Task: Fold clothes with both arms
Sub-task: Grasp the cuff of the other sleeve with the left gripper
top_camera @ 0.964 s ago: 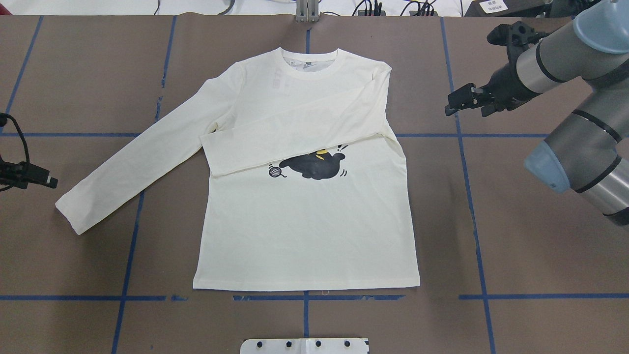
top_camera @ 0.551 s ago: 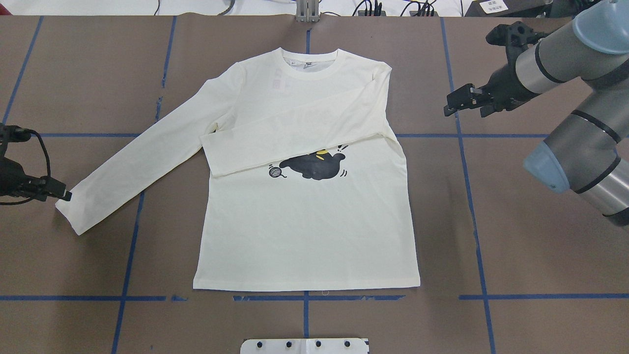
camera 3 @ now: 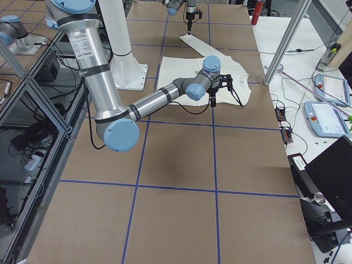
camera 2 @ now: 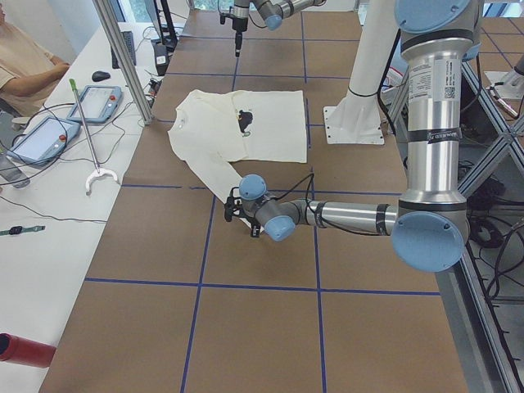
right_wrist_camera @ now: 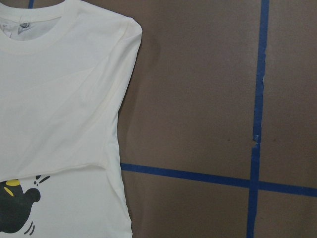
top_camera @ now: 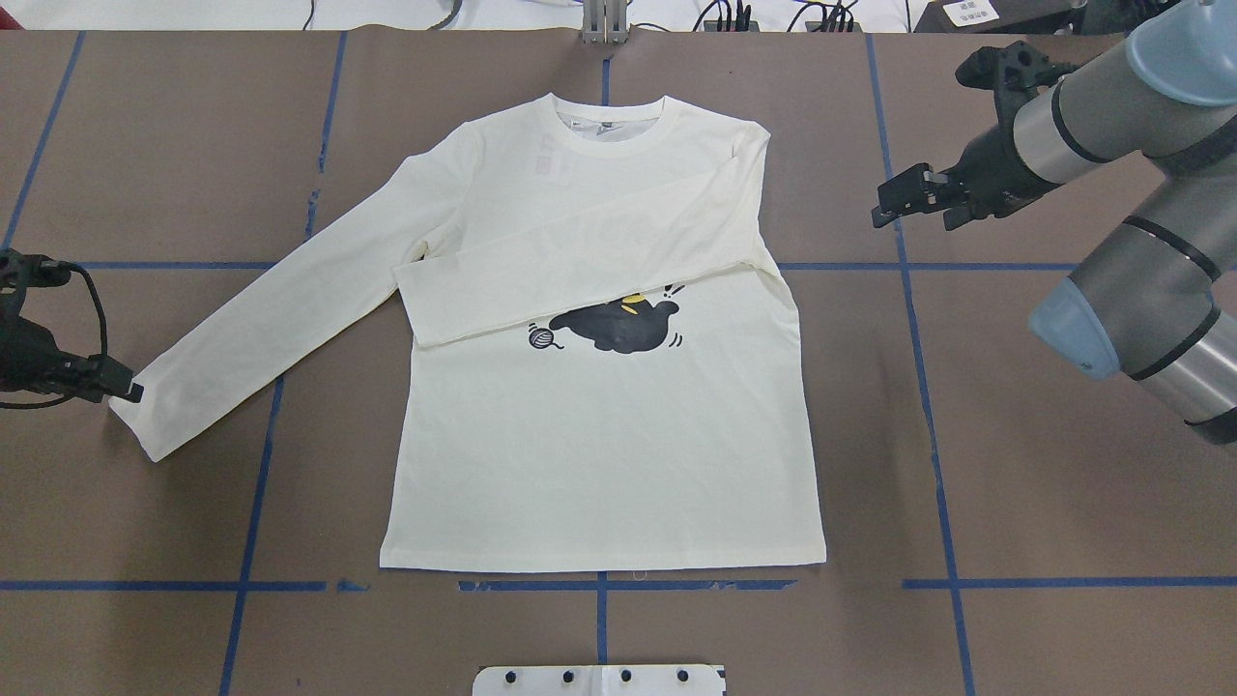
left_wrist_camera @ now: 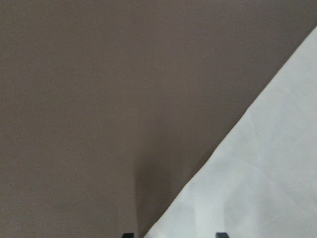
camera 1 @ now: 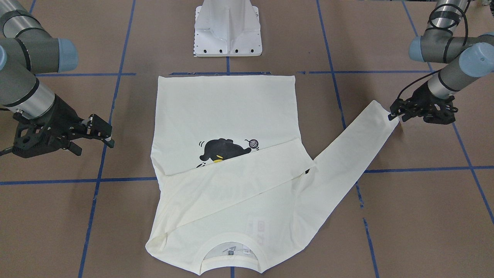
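Observation:
The cream-white long-sleeved T-shirt (top_camera: pixel 599 454) lies flat, print up, collar away from the robot. One sleeve is folded across the chest and hides the lettering; the black cat print (top_camera: pixel 618 329) shows just below it. The other sleeve (top_camera: pixel 261 329) stretches out toward the robot's left. My left gripper (top_camera: pixel 126 391) is low at that sleeve's cuff, also in the front-facing view (camera 1: pixel 393 114). It is open: the left wrist view shows cloth (left_wrist_camera: pixel 257 173) between its spread fingertips. My right gripper (top_camera: pixel 884 208) is open and empty, raised over bare table beyond the shirt's folded shoulder.
The white pedestal base (camera 1: pixel 227 31) stands at the robot's edge of the table behind the shirt's hem. Blue tape lines (top_camera: pixel 928 387) cross the brown table cover. A side table with tablets (camera 2: pixel 98 102), cables and a metal post (camera 2: pixel 123 57) lies past the collar.
My left gripper moved in from the table's left edge and down to the cuff of the outstretched sleeve. My right gripper has not moved. The shirt has not moved.

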`<action>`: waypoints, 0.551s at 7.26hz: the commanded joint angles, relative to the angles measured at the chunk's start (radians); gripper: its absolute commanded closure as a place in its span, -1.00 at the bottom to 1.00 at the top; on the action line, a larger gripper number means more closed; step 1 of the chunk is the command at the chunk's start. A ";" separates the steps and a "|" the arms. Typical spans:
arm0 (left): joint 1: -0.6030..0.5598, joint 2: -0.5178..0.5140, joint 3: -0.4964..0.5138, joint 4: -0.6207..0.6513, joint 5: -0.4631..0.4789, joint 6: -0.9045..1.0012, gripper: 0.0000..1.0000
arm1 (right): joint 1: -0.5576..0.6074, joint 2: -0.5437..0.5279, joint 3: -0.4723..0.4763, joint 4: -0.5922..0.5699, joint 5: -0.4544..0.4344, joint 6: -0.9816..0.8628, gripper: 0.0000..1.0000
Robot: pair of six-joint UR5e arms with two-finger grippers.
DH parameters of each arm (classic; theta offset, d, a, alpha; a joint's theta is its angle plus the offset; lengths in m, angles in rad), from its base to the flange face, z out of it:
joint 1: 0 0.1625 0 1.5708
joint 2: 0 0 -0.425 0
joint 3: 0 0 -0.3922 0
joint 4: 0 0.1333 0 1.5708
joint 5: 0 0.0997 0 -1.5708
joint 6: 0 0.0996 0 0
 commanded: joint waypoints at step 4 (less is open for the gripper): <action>0.006 -0.038 0.032 0.005 0.000 0.007 1.00 | 0.000 0.008 -0.005 -0.001 0.000 0.000 -0.99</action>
